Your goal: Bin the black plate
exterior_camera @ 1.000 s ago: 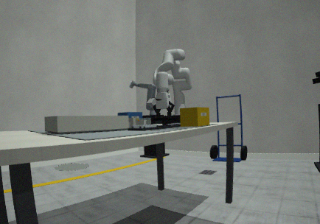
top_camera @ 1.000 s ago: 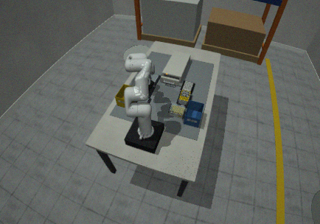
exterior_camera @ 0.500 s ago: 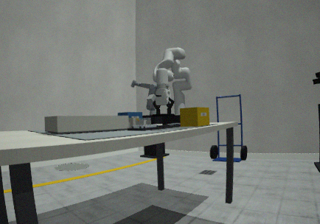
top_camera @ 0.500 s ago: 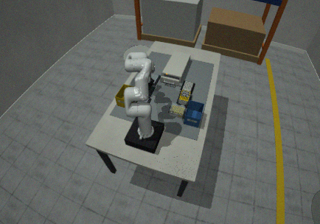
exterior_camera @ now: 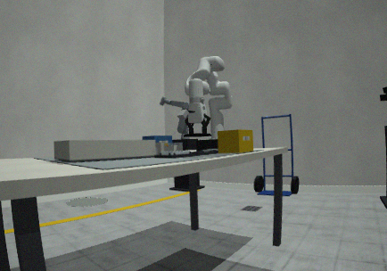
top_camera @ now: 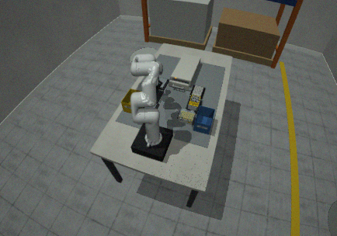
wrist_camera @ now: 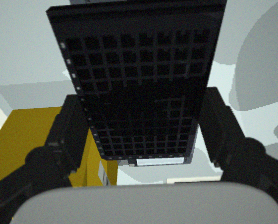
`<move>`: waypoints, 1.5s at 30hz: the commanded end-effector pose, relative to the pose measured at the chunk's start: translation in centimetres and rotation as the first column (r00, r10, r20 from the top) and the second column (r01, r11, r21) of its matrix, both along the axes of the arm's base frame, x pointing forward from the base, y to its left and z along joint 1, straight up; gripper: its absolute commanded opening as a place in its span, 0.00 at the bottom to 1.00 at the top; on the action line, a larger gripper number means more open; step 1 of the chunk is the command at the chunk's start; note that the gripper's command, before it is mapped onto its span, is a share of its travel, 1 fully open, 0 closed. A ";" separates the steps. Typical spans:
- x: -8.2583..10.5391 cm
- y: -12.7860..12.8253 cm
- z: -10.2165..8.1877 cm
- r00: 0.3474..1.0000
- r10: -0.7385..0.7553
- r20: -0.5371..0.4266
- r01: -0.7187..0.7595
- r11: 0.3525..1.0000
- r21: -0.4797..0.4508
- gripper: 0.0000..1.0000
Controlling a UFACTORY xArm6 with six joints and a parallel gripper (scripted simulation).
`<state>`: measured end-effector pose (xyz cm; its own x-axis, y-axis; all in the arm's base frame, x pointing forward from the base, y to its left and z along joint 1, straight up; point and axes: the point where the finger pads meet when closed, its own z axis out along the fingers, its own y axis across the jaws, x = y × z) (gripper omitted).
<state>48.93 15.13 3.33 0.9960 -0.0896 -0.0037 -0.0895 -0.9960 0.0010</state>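
My gripper (wrist_camera: 142,106) is shut on the black plate (wrist_camera: 137,80), a black well plate with a grid of small wells, gripped across its short sides and held above the bench. In the wrist view the yellow waste bin W1 (wrist_camera: 37,142) lies below and to the left of the plate, partly hidden by the left finger. In the top view the bin (top_camera: 128,100) sits at the left edge of the grey mat, beside the arm (top_camera: 147,99). In the exterior view the gripper (exterior_camera: 197,125) hangs just left of the yellow bin (exterior_camera: 235,141).
A grey cooler (top_camera: 186,73) stands at the back of the mat. A blue bin (top_camera: 204,119) sits at the right, with plates in nests (top_camera: 196,96) and a tip box (top_camera: 186,116) near it. The arm's black base (top_camera: 152,143) sits at the bench front.
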 end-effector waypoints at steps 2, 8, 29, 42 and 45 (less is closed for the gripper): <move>0.2 0.0 0.6 1.000 0.000 0.005 0.000 1.000 0.001 0.00; 0.2 0.0 1.6 1.000 0.000 0.005 0.000 1.000 0.001 0.00; 0.2 0.0 4.8 1.000 0.000 0.005 0.000 1.000 0.001 0.00; -0.4 0.6 4.8 1.000 0.016 0.005 -0.016 1.000 0.001 0.00; -1.0 1.1 4.8 1.000 0.016 0.004 -0.016 1.000 0.001 0.00</move>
